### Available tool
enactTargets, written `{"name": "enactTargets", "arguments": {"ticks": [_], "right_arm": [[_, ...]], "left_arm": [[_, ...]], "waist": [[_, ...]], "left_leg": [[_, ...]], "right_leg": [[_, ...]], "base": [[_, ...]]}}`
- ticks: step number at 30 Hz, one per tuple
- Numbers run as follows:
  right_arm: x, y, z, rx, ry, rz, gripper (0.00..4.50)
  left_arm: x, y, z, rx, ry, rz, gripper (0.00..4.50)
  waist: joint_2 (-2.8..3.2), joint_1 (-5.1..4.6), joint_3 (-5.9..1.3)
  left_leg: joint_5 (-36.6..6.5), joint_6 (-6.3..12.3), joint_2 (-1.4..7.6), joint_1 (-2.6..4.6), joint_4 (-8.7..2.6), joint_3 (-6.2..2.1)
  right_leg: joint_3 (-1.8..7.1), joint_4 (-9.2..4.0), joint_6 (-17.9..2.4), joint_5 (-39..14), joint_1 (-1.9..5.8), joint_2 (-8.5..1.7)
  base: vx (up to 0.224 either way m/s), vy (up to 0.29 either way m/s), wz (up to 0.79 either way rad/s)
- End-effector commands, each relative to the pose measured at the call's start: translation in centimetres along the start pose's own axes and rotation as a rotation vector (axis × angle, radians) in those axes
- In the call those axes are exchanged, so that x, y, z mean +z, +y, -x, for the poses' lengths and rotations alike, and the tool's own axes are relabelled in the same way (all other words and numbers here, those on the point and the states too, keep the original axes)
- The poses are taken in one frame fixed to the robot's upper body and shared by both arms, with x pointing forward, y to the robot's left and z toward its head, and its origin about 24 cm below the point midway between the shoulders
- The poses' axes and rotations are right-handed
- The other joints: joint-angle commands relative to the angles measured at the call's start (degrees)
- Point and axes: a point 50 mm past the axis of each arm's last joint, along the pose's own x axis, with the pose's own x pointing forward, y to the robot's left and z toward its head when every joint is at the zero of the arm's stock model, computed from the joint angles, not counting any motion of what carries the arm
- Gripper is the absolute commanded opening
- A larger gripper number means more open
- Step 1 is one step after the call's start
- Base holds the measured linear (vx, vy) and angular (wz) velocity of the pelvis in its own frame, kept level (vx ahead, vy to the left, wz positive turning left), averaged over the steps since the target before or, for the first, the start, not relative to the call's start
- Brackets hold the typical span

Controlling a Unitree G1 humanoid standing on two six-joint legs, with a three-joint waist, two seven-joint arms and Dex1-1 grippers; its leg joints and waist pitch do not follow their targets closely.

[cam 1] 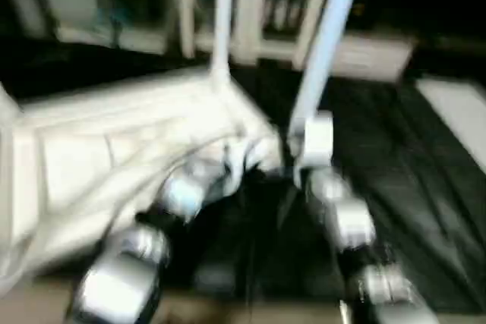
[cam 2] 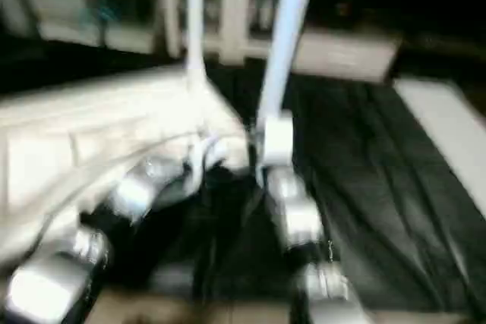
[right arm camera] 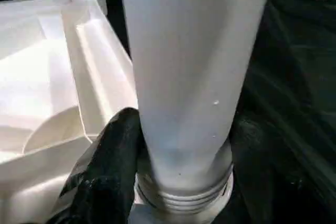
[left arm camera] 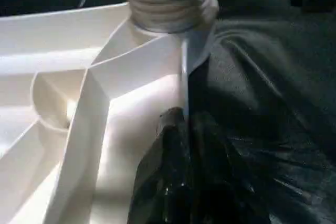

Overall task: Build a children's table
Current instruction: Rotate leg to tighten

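The white tabletop (cam 1: 114, 149) lies upside down on a black cloth, ribs up. One white leg (cam 1: 222, 20) stands upright in its far corner socket. A second leg (cam 1: 326, 43) stands tilted at the near corner, and my right gripper (right arm camera: 184, 145) is shut on it just above the threaded end (right arm camera: 184, 195), one black finger (right arm camera: 113, 166) on each side. My left gripper (left arm camera: 181, 116) is shut on the tabletop's side rim (left arm camera: 184, 72), a little short of the threaded corner socket (left arm camera: 163, 11).
A flat white board (cam 1: 456, 111) lies on the black cloth (cam 1: 395, 180) at the right. White cabinet furniture (cam 1: 258, 5) stands behind the work. My silver forearms (cam 1: 121, 278) fill the lower part of the head views.
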Motion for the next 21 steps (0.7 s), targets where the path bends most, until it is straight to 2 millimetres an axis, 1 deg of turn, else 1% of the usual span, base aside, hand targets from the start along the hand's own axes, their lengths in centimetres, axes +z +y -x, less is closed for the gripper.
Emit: {"name": "enactTargets", "arguments": {"ticks": [1,2,3,4,5,6,7,8,9,10,11,12,13,14,15,16,17,18,19,20,21], "right_arm": [[-0.4,0.8,0.1,0.08,0.01,-0.023,2.88],[-0.4,0.8,0.1,0.082,0.007,-0.022,2.87],[0.1,0.4,0.3,0.092,-0.014,-0.01,2.92],[0.8,-0.3,0.6,0.109,-0.043,0.022,3.05],[0.8,-0.3,0.6,0.109,-0.043,0.022,3.05],[0.9,-0.5,0.7,0.114,-0.048,0.026,3.29],[1.1,-0.8,0.9,0.124,-0.056,0.034,3.29],[1.1,-0.8,0.9,0.124,-0.056,0.034,3.38],[1.4,-1.5,1.3,0.141,-0.064,0.056,3.5],[1.5,-1.7,1.4,0.156,-0.063,0.062,3.63],[1.7,-2.5,2.3,0.243,-0.053,0.094,3.63],[1.7,-2.5,2.3,0.243,-0.053,0.094,3.76],[1.8,-3.1,3.3,0.341,-0.032,0.124,3.76],[1.8,-3.1,3.3,0.341,-0.032,0.124,3.76],[1.9,-3.6,4.1,0.417,-0.019,0.158,3.76],[2.2,-4.4,5.3,0.507,0.005,0.192,3.76],[2.3,-4.8,6.1,0.567,0.025,0.214,3.76],[2.5,-5.4,6.7,0.602,0.04,0.244,3.76],[3.0,-6.6,8.0,0.675,0.084,0.307,3.76],[3.2,-7.0,8.5,0.695,0.1,0.329,3.76],[3.4,-7.6,9.1,0.725,0.13,0.355,3.76]], "left_arm": [[0.5,-1.0,-0.6,-0.058,-0.015,-0.034,0.0],[0.5,-1.0,-0.5,-0.058,-0.015,-0.035,0.0],[0.3,-1.0,-0.5,-0.063,-0.012,-0.038,0.0],[0.1,-0.9,-0.4,-0.079,-0.009,-0.045,0.0],[0.1,-0.9,-0.4,-0.079,-0.009,-0.045,0.0],[0.1,-0.9,-0.3,-0.086,-0.008,-0.05,0.0],[0.0,-1.0,-0.3,-0.096,-0.008,-0.058,0.0],[0.0,-1.0,-0.3,-0.096,-0.008,-0.058,0.0],[-0.2,-1.0,-0.2,-0.116,-0.003,-0.063,0.0],[-0.2,-1.0,-0.1,-0.124,-0.002,-0.065,0.0],[-0.5,-1.2,0.1,-0.167,0.003,-0.078,0.0],[-0.5,-1.2,0.1,-0.167,0.003,-0.078,0.0],[-0.7,-1.2,0.4,-0.192,0.008,-0.089,0.0],[-0.7,-1.2,0.4,-0.192,0.008,-0.089,0.0],[-0.9,-1.2,0.6,-0.211,0.013,-0.098,0.0],[-1.2,-1.2,0.9,-0.25,0.018,-0.11,0.0],[-1.3,-1.3,1.1,-0.277,0.021,-0.118,0.0],[-1.5,-1.3,1.3,-0.307,0.025,-0.123,0.0],[-1.9,-1.3,1.9,-0.372,0.032,-0.149,0.0],[-2.0,-1.3,2.2,-0.394,0.034,-0.161,0.0],[-2.3,-1.3,2.6,-0.44,0.041,-0.173,0.0]], "waist": [[0.01,-0.47,-3.52],[0.62,-0.71,-3.44],[0.62,-0.71,-3.44],[0.65,-0.83,-2.97],[0.62,-0.74,-2.99],[0.79,-0.76,-2.96],[0.88,-0.82,-2.77],[0.91,-0.82,-2.82],[1.11,-1.02,-2.67],[1.14,-1.1,-2.43],[1.05,-1.08,-2.17],[1.14,-0.76,-2.07],[1.09,-0.84,-1.88],[1.04,-0.62,-1.97],[0.99,-0.7,-1.97],[0.94,-0.29,-2.22],[0.86,-0.11,-2.29],[0.84,0.01,-2.32],[1.36,0.22,-2.41],[1.16,0.37,-2.34],[1.17,0.38,-2.28]], "left_leg": [[6.9,0.76,2.91,0.73,-2.91,-0.42],[9.9,1.62,2.63,-0.21,-3.0,-0.27],[9.9,1.62,2.63,-0.21,-3.0,-0.27],[2.9,2.24,2.66,0.01,-3.64,0.27],[0.9,2.11,2.7,-0.01,-3.9,0.29],[-1.8,1.53,2.95,0.13,-4.35,0.35],[-4.4,1.06,3.23,0.37,-4.73,0.41],[-5.1,0.81,3.42,0.48,-4.85,0.44],[-6.3,0.42,3.58,0.66,-5.2,0.46],[-7.9,0.02,3.74,0.92,-5.41,0.63],[-10.0,0.09,3.59,0.91,-5.54,0.79],[-10.9,0.22,3.85,1.21,-5.59,0.88],[-11.7,0.33,3.89,1.27,-5.71,0.99],[-12.0,0.68,3.97,1.22,-5.72,1.22],[-11.4,1.03,3.72,0.97,-5.68,1.28],[-9.8,1.74,3.91,1.2,-5.49,1.45],[-8.8,2.18,3.98,1.18,-5.31,1.52],[-7.1,2.92,3.79,0.85,-5.24,1.68],[-6.8,3.37,3.84,0.84,-5.05,1.62],[-6.9,3.65,3.9,0.91,-5.0,1.66],[-6.8,4.03,3.73,0.61,-5.0,1.66]], "right_leg": [[3.73,-5.09,-6.3,14.4,2.02,-3.06],[3.21,-4.76,-9.0,24.8,2.96,-3.07],[3.21,-4.76,-9.0,24.8,2.96,-3.07],[3.28,-5.94,-10.9,23.2,3.23,-3.65],[3.22,-6.24,-10.9,21.1,3.66,-3.78],[3.29,-6.7,-10.6,17.5,3.75,-4.16],[3.28,-7.35,-10.1,13.4,3.79,-4.31],[3.35,-7.43,-10.0,12.2,3.76,-4.42],[3.32,-7.76,-10.0,10.0,3.59,-4.4],[3.41,-8.17,-10.0,8.0,3.34,-4.43],[3.48,-8.59,-9.8,5.1,3.43,-4.43],[3.61,-8.86,-9.5,3.9,3.28,-4.65],[3.71,-8.99,-9.6,2.7,3.13,-4.76],[3.76,-9.2,-9.1,1.3,3.33,-4.9],[3.67,-9.17,-9.0,1.6,3.52,-4.75],[3.65,-9.16,-8.6,3.6,3.59,-4.79],[3.67,-8.92,-8.9,5.3,3.58,-4.85],[3.58,-8.7,-9.2,7.7,3.71,-4.75],[3.54,-8.69,-9.3,8.9,3.71,-4.83],[3.55,-8.76,-9.2,9.2,3.71,-4.79],[3.52,-8.63,-9.3,9.5,3.85,-4.83]], "base": [[0.111,-0.003,-0.14],[0.0,0.0,0.0],[0.0,0.0,0.0],[0.0,0.0,0.0],[0.0,0.0,0.0],[0.0,0.0,0.0],[0.0,0.0,0.0],[0.0,0.0,0.0],[0.0,0.0,0.0],[0.0,0.0,0.0],[0.0,0.0,0.0],[0.0,0.0,0.0],[0.0,0.0,0.0],[0.0,0.0,0.0],[0.0,0.0,0.0],[0.0,0.0,0.0],[0.0,0.0,0.0],[0.0,0.0,0.0],[0.0,0.0,0.0],[0.0,0.0,0.0],[0.0,0.0,0.0]]}}
